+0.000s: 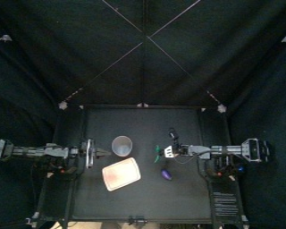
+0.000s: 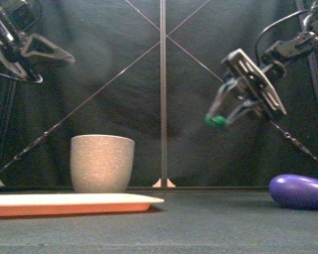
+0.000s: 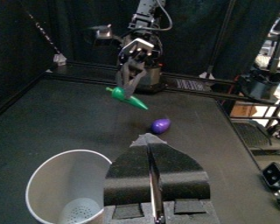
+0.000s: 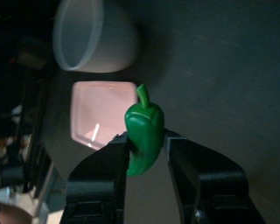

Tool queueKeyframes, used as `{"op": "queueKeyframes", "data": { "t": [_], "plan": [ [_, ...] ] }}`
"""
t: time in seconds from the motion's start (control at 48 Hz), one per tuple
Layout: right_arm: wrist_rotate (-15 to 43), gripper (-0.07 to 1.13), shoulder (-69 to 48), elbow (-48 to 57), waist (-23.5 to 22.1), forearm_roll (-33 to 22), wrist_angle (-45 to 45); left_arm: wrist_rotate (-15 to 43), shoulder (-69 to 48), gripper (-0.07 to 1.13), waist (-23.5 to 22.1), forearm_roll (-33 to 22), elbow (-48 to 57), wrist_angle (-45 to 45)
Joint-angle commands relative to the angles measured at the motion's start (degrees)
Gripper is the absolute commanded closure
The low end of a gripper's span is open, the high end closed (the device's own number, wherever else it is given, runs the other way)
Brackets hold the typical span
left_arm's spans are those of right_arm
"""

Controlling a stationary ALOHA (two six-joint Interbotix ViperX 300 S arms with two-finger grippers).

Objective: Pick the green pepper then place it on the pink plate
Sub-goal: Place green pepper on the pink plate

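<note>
While the left gripper (image 3: pixel 152 150) hangs high over the table's left side, its jaws pressed together on nothing, the grey cup (image 2: pixel 102 163) stands upright just behind the back edge of the pink tray (image 2: pixel 69 203). The tray lies flat at front left with its surface bare. Right of the tray, past an open strip of black table (image 1: pixel 146 201), the right gripper (image 4: pixel 143 144) hangs in the air. Its jaws are clamped on the green pepper (image 4: pixel 143 122), which is well clear of the surface. A purple toy (image 2: pixel 300 190) lies on the table further right, apart from the tray. Black curtains (image 1: pixel 38 54) close the back and sides.
</note>
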Motion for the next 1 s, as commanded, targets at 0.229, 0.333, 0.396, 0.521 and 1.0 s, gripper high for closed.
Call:
{"op": "queueKeyframes", "data": {
  "t": [0.229,0.333,0.396,0.521,1.0],
  "plan": [
    [-0.1,0.58,7.4,-3.8,2.4,-21.1,-19.0,0.0,0.2,1.06,0.5,0.4,-1.0,-0.3],
    [0.0,0.58,12.6,-7.1,2.6,-25.0,-20.4,0.0,0.2,1.06,1.1,0.4,-1.0,-0.3],
    [0.0,0.58,15.9,-9.8,2.9,-27.2,-20.4,0.0,0.2,1.06,1.2,0.4,-1.1,-0.3],
    [0.3,0.58,22.4,-16.3,3.4,-30.4,-20.4,0.0,0.2,1.06,1.6,0.4,-1.1,-0.3],
    [0.6,0.57,37.0,-31.6,8.4,-27.6,-14.4,0.1,0.2,1.06,2.0,0.4,-0.3,-0.3]
  ]
}}
